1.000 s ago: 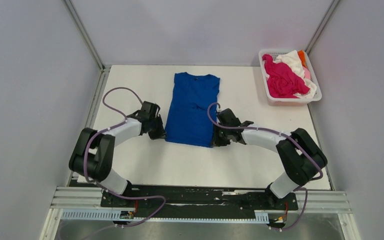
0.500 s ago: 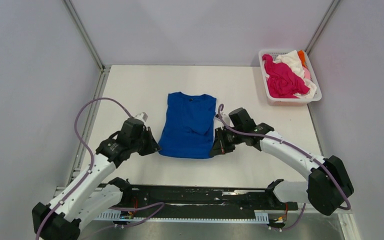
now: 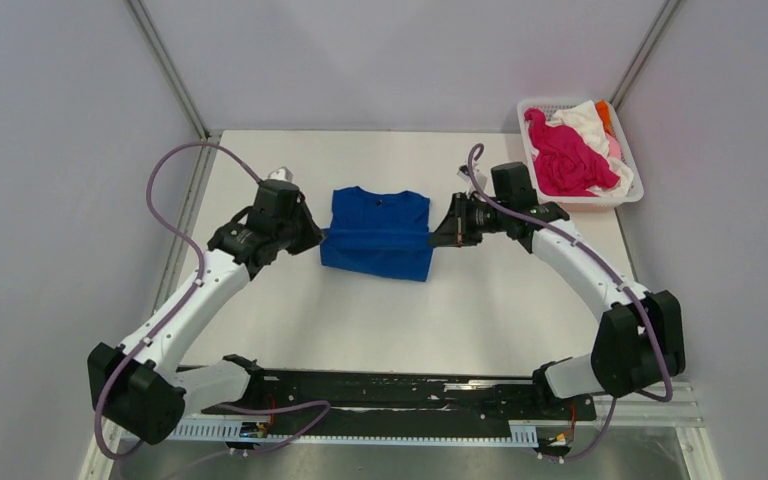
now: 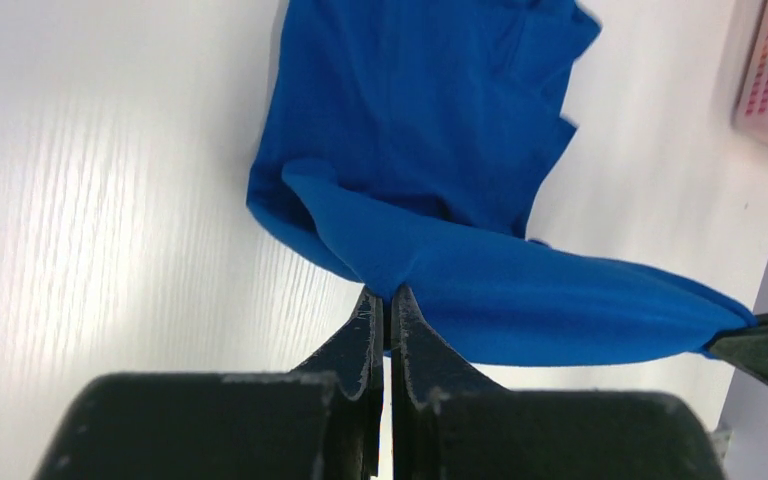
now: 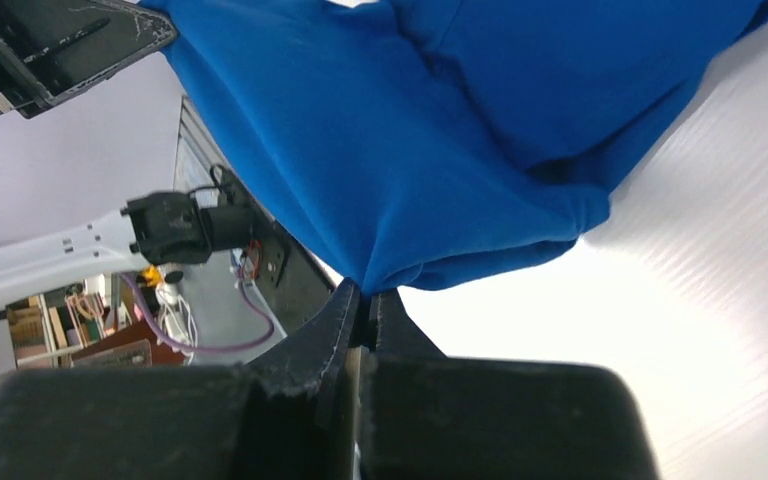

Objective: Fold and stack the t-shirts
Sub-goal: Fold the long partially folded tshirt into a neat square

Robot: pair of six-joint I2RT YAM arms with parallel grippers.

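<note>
The royal blue t-shirt (image 3: 378, 232) lies in the middle of the white table, its lower part lifted and folded back over its upper part. My left gripper (image 3: 317, 238) is shut on its left hem corner, and my right gripper (image 3: 434, 238) is shut on its right hem corner. The lifted hem stretches between them above the table. In the left wrist view the blue cloth (image 4: 520, 290) runs from my shut gripper (image 4: 388, 300). In the right wrist view the cloth (image 5: 390, 140) hangs from my shut gripper (image 5: 368, 298). The chest print is hidden.
A white slatted basket (image 3: 630, 195) stands at the back right corner, holding magenta (image 3: 563, 155), white (image 3: 587, 118), orange (image 3: 605, 115) and pink shirts. White walls with metal posts enclose the table. The black arm base rail (image 3: 390, 395) runs along the near edge.
Both grippers have carried the shirt's lower hem up and away from the near edge toward the collar, folding the shirt roughly in half. The arms have stretched further out.
</note>
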